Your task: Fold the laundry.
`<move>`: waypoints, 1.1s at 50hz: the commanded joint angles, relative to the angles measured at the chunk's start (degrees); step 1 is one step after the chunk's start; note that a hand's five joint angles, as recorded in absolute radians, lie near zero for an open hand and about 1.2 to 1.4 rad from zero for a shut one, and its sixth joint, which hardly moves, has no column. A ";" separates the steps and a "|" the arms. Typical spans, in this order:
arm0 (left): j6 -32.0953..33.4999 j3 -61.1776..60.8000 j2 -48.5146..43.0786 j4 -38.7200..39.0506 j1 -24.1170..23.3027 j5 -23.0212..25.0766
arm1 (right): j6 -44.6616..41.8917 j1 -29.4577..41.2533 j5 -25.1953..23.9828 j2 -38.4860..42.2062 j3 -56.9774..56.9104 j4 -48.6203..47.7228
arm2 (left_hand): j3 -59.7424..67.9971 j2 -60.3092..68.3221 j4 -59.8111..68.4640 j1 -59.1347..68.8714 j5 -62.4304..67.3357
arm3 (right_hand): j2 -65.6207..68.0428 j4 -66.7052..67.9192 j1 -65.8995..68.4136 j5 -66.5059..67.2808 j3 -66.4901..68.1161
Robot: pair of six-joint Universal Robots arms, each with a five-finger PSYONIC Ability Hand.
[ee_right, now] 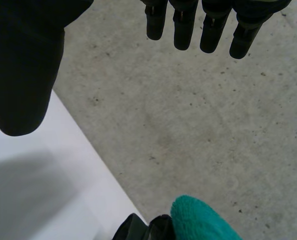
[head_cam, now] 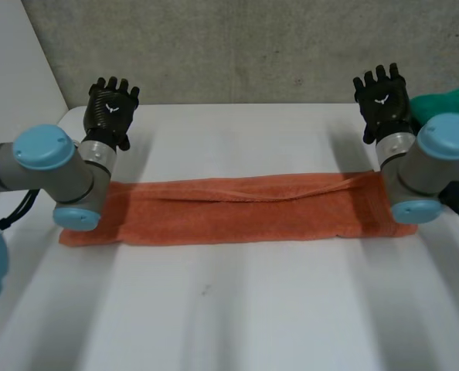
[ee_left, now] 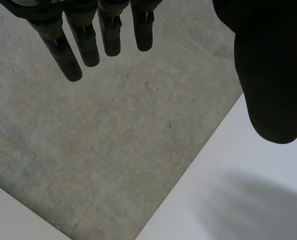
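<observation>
The left hand [head_cam: 112, 104] is raised at the far edge of the table, palm out and released. Its black fingers [ee_left: 83, 42] are straight and slightly spread, the blunt thumb stands off to the side, and there is nothing between them. The right hand [head_cam: 382, 97] stands the same way at the opposite far corner, with its ribbed fingers [ee_right: 211, 30] straight, the thumb apart, and nothing held. Both hands are matte black and ridged across the back.

Nearer than the hands, and clear of both, the orange towel [head_cam: 237, 210] lies flat on the table. It is a nubby terry cloth folded into a long narrow band that runs from under the left arm [head_cam: 52, 166] to under the right arm [head_cam: 430, 166]. A soft raised ridge runs along its upper layer, and its ends are a little uneven.

Just beside the right hand sits a fuzzy teal-green cloth [head_cam: 446, 100], bunched into a rounded lump at the table's far corner.

The table [head_cam: 237, 309] is smooth, matte white, with a few faint specks. Past its straight far edge is rough, mottled grey concrete [head_cam: 237, 46], pitted with small dark spots.
</observation>
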 commanded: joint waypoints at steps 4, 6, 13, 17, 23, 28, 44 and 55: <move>0.21 -13.35 8.79 -6.73 -0.22 1.09 | 2.79 -0.94 -5.47 -7.48 3.09 24.38 | 2.58 2.43 2.21 2.40 2.93 | -2.35 -2.19 -2.99 -2.57 -2.09; 0.21 -13.35 8.53 -9.81 0.13 1.26 | 3.32 -1.20 -5.74 -6.08 2.74 25.10 | 2.58 2.43 2.21 2.40 2.93 | -2.35 -2.19 -2.99 -2.57 -2.09; 0.39 -10.03 3.27 -11.66 0.48 1.62 | 3.76 -1.55 -5.56 1.48 -2.53 24.93 | 2.58 2.43 2.21 2.40 2.93 | -2.35 -2.19 -2.99 -2.57 -2.09; 0.30 -4.67 -1.38 -11.66 0.66 1.62 | 3.76 -1.20 -5.39 5.96 -7.10 24.84 | 2.92 2.77 2.54 2.73 3.27 | -2.35 -2.19 -2.99 -2.57 -2.09; 0.30 2.99 -7.19 -10.26 0.92 2.23 | 3.76 -0.67 -3.81 13.08 -15.96 23.27 | 3.59 3.44 3.22 3.40 3.94 | -2.35 -2.19 -2.99 -2.57 -2.09; 0.30 10.02 -11.15 -2.72 2.06 4.25 | 4.02 -0.23 -2.32 15.82 -18.97 9.05 | 6.95 6.79 6.57 6.76 7.30 | -2.35 -2.19 -2.99 -2.57 -2.09; -1.02 -5.31 4.54 4.07 -0.48 3.02 | 3.85 0.03 2.88 -3.23 -1.68 7.51 | 5.78 5.63 5.40 5.59 6.13 | -2.35 -2.19 -2.99 -2.57 -2.09; -11.28 -30.37 25.38 2.49 -0.31 4.86 | 3.24 -6.20 -4.95 -21.10 17.14 36.51 | 5.44 5.29 5.07 5.26 5.79 | 3.11 3.27 2.47 2.89 3.37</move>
